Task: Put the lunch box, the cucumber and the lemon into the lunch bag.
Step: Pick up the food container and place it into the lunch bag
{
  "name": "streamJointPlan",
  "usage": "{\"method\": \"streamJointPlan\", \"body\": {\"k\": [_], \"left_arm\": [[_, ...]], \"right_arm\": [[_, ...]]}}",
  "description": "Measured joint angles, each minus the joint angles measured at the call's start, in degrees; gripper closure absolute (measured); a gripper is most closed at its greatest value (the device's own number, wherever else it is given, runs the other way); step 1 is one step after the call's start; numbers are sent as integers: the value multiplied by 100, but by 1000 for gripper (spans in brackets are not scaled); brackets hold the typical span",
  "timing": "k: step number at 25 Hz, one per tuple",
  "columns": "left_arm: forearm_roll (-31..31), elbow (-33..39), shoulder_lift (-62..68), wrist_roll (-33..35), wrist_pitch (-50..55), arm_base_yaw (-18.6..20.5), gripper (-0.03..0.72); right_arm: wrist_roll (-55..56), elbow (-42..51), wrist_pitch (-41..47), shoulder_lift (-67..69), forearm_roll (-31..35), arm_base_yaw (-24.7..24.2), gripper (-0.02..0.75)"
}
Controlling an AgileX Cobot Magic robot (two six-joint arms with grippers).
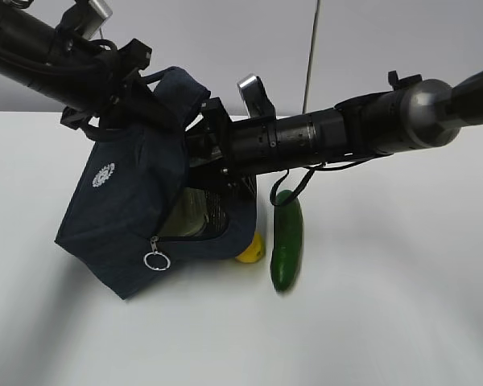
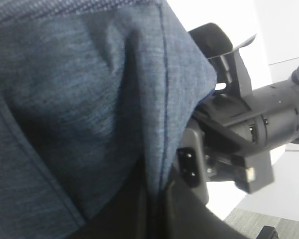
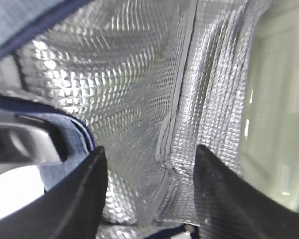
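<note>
Currently, right gripper (image 3: 148,191): inside the boxy dark navy fabric lunch bag (image 1: 121,217), jaws parted, nothing between them, silver quilted lining (image 3: 129,89) ahead.
Left gripper: clamped on bag fabric, propping the bag up; fingertips hidden.
Clear glass lunch box (image 1: 185,213): already in the bag, just beside the right gripper.
Dark green smooth cucumber (image 1: 286,240): on white table (image 1: 402,281), right of the bag mouth, long axis towards the camera; right arm nearer.
Small yellow lemon (image 1: 252,249): touching the bag's edge, beside the cucumber.

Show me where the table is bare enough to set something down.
Bare table runs right of the cucumber and along the front below the lunch bag. It is crowded where the lemon sits between bag and cucumber, under the right arm.
</note>
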Motion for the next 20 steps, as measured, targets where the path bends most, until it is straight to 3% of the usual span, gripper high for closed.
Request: {"method": "streamJointPlan", "body": {"k": [10,18,20], "left_arm": [[-20,0,0,0,368,424,699],[256,0,0,4,775,869,699],[316,0,0,4,815,937,699]], "right_arm": [[-351,-16,683,0,-134,-370,323],[53,-691,773,-37,-1326,-370,323],[455,-1036,816,-125,-1926,-370,323]]}}
